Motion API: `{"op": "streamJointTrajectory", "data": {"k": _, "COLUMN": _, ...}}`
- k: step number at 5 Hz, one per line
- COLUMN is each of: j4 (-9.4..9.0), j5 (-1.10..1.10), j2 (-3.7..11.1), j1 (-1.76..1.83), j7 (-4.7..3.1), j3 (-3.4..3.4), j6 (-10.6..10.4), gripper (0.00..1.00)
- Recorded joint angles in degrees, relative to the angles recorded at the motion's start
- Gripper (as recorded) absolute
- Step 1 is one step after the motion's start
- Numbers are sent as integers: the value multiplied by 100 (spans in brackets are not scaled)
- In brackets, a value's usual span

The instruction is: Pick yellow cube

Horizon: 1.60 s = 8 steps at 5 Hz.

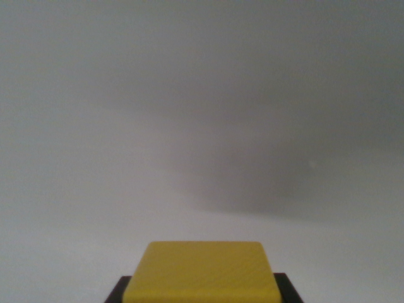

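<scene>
Yellow cube (202, 273) sits at the six o'clock edge of my wrist view, its top face showing and its lower part cut off by the frame. Dark pieces, which I take to be parts of my tool (203, 295), peek out at its seven and five o'clock corners, hard against its sides. That suggests the cube lies between them, and my tool is pinching the cube, though the contact faces are hidden. The pale counter (202, 126) fills everything toward twelve o'clock, with a soft shadow around three o'clock.

The risk I see is a shallow or uneven hold: if only the cube's lower edges are caught, it could twist or drop out while raised. The cube is already clear of the counter.
</scene>
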Motion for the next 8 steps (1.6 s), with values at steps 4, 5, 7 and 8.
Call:
{"op": "streamJointTrajectory", "data": {"k": 4, "j4": 337, "j5": -10, "j2": -163, "j1": -4, "j7": 26, "j3": -8, "j6": 499, "gripper": 100}}
{"op": "streamJointTrajectory", "data": {"k": 5, "j4": 337, "j5": -10, "j2": -163, "j1": -4, "j7": 26, "j3": -8, "j6": 499, "gripper": 100}}
{"op": "streamJointTrajectory", "data": {"k": 7, "j4": 505, "j5": -15, "j2": -244, "j1": -6, "j7": 39, "j3": -12, "j6": 749, "gripper": 100}}
{"op": "streamJointTrajectory", "data": {"k": 8, "j4": 686, "j5": -20, "j2": -332, "j1": -9, "j7": 53, "j3": -16, "j6": 1017, "gripper": 100}}
